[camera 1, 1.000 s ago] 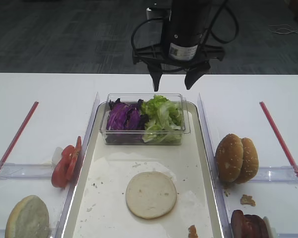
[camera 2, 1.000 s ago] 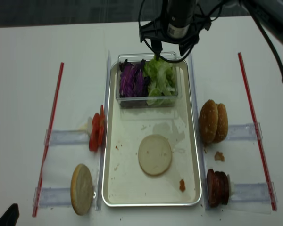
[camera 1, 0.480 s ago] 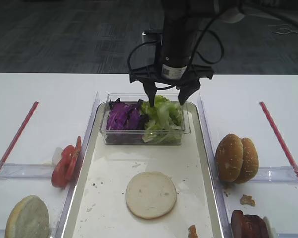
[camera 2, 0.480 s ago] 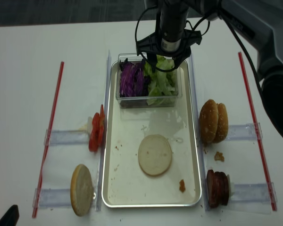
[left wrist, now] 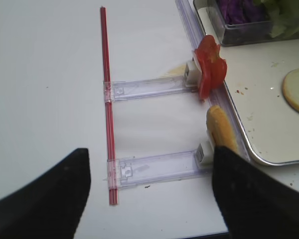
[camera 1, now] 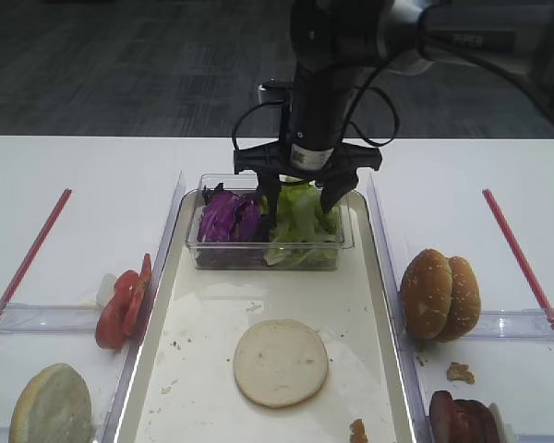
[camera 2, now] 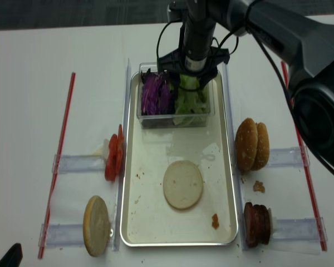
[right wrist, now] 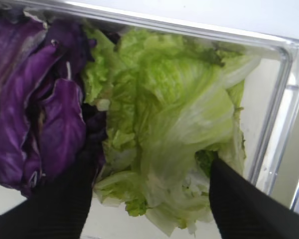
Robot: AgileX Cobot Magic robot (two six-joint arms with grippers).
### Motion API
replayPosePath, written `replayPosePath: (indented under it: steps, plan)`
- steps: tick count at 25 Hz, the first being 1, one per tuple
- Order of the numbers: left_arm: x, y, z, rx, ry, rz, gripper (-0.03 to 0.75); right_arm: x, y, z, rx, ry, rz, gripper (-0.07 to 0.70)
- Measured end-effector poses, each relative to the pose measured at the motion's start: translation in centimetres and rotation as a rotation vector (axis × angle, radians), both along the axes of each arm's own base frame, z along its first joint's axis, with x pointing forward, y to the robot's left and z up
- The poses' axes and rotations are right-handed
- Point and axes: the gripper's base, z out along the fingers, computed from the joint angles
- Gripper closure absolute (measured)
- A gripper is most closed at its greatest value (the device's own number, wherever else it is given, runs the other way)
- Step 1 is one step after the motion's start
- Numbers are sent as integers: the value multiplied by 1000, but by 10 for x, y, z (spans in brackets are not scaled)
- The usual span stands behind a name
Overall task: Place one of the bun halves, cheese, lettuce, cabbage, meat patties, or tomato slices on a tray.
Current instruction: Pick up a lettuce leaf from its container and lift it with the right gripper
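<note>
My right gripper point(camera 1: 299, 203) point(right wrist: 152, 169) point(camera 2: 189, 83) is open and lowered into a clear tub point(camera 1: 268, 257), one finger on each side of the light green lettuce point(right wrist: 174, 99) point(camera 1: 300, 220). Purple cabbage point(right wrist: 35, 99) point(camera 1: 229, 217) fills the tub's left half. The tub stands at the far end of the cream tray point(camera 1: 198, 369), where a pale bun half point(camera 1: 281, 362) lies flat. My left gripper point(left wrist: 150, 159) hangs open over bare table, holding nothing. Tomato slices point(camera 1: 120, 309) point(left wrist: 209, 69) stand left of the tray. No cheese is in view.
Another bun half point(camera 1: 51, 406) point(left wrist: 220, 129) leans on a clear rail at the front left. Sesame buns point(camera 1: 440, 293) and meat patties point(camera 1: 463, 417) stand right of the tray. Red rods point(camera 1: 28, 258) point(camera 1: 522, 263) lie along both outer sides.
My right gripper has come down from above the tub's far rim into the tub, its open fingers now sunk around the lettuce. Nothing else has moved.
</note>
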Motion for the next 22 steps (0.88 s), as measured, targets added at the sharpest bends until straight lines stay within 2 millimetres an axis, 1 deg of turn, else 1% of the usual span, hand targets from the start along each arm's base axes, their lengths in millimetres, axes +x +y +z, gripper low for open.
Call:
replayPosePath:
  steps: [3,8,12,17,22]
  plan:
    - [0,0,0,0,0,0,230,2,1,-8,-4,9,-3,118]
    - [0,0,0,0,0,0,233,3,2,-16,-6,15,-5,118]
    - [0,0,0,0,0,0,237,4,2,-17,-8,15,-5,122]
    - [0,0,0,0,0,0,239,4,2,-17,-10,14,-4,184]
    - [0,0,0,0,0,0,239,3,0,-18,-31,17,1,199]
